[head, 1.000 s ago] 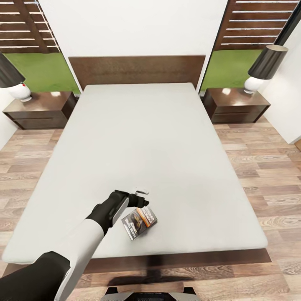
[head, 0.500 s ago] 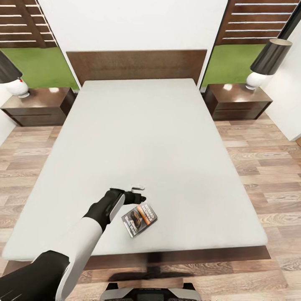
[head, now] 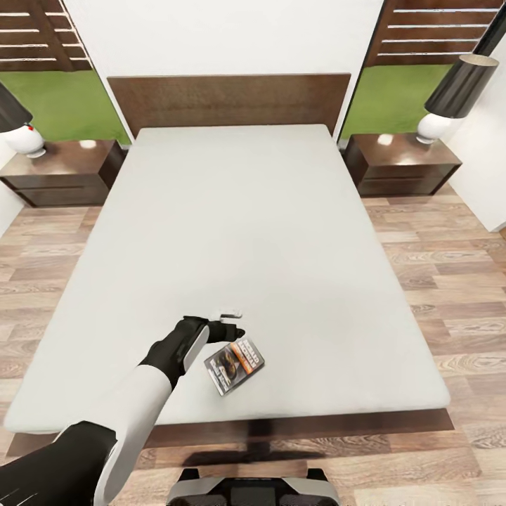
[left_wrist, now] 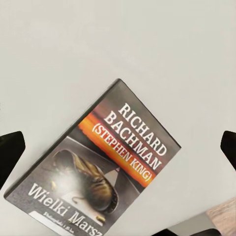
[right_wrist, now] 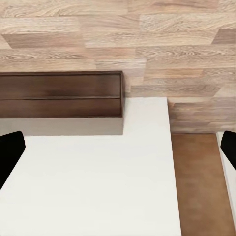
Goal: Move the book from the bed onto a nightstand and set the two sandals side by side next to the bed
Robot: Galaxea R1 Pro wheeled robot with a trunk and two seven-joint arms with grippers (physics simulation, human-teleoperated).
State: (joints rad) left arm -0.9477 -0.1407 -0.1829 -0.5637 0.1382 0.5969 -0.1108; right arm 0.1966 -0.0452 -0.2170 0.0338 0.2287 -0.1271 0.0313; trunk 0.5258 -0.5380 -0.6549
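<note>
Book (head: 235, 366) lies flat on the bed (head: 253, 232), low and just left of centre in the head frame, near the foot edge, its cover turned at an angle. Left gripper (head: 234, 322) hangs just above and beside its upper corner, spread wide and holding nothing; in the wrist frame the two dark fingertips (left_wrist: 11, 153) sit at the far left and right edges with the book (left_wrist: 101, 169) between them, apart from both. Right gripper, fingertips (right_wrist: 10, 150) likewise at the frame edges, is wide and empty over floor. A good grasp likely means turning the wrist square to the book's short sides, lowering to the mattress, then closing across the narrow width; the soft surface may help a finger slip under.
</note>
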